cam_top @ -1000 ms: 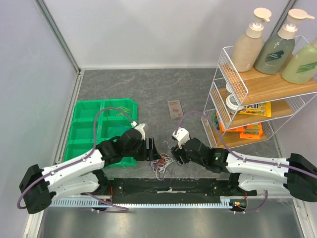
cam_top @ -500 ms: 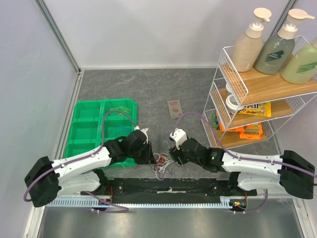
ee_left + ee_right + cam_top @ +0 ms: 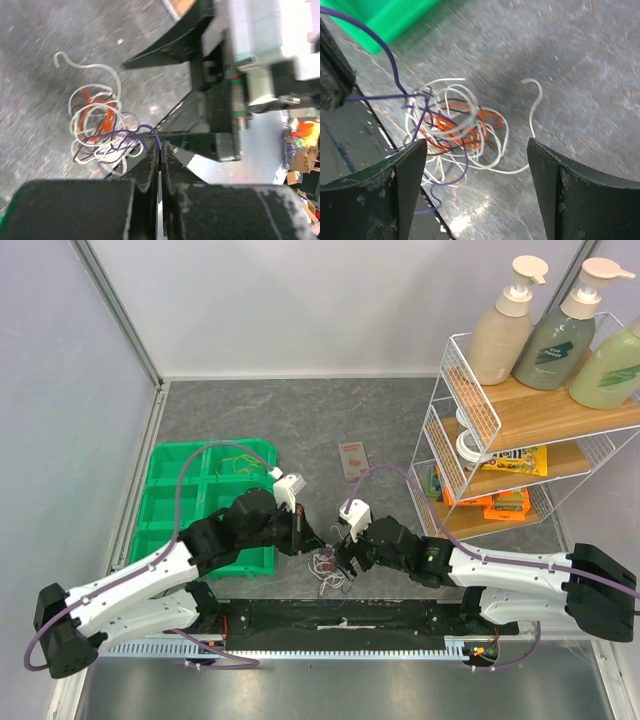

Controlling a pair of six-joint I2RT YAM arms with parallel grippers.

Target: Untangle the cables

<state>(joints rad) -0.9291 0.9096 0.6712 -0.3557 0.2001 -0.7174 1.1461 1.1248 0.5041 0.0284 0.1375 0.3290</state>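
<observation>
The cables (image 3: 325, 565) lie in a small tangle of white, orange, purple and dark wires on the grey table between my two grippers. My left gripper (image 3: 308, 540) sits just left of the tangle, and the left wrist view shows it (image 3: 160, 147) shut on a purple cable (image 3: 135, 131) that arches out of the knot (image 3: 100, 125). My right gripper (image 3: 345, 558) hovers at the tangle's right side. In the right wrist view it (image 3: 475, 142) stands open, fingers wide on either side of the knot (image 3: 455, 125), nothing held. The taut purple cable (image 3: 395, 70) runs up left.
A green compartment tray (image 3: 170, 510) sits left, with a yellow wire (image 3: 238, 462) in a far compartment. A wire rack (image 3: 500, 440) with bottles and snack packs stands right. A small packet (image 3: 354, 459) lies farther back. A black base strip (image 3: 340, 620) borders the near edge.
My left gripper has shut on the purple cable and risen. The right gripper's jaws have widened and it has moved slightly left over the tangle.
</observation>
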